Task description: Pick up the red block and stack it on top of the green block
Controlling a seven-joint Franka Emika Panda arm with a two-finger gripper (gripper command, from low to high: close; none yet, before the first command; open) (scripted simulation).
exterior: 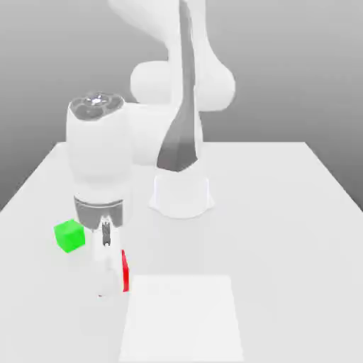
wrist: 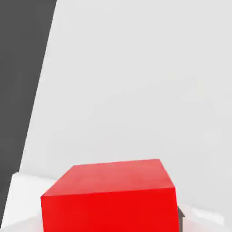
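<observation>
The red block (exterior: 125,271) is held up in the air, off the table, and only a thin strip of it shows past a white finger. My gripper (exterior: 113,278) points straight down and is shut on it, one finger on each side. In the hand view the red block (wrist: 108,197) looms large and close, with a plain top and front face. The green block (exterior: 69,235) sits on the table to the exterior view's left of the gripper. It is a little farther back and stands apart from the fingers.
The white robot base (exterior: 181,191) stands behind the gripper at mid-table. A brighter white square patch (exterior: 181,319) lies on the grey table (exterior: 283,213) to the exterior view's right of the red block. The hand view shows a dark area past the table's edge (wrist: 22,68).
</observation>
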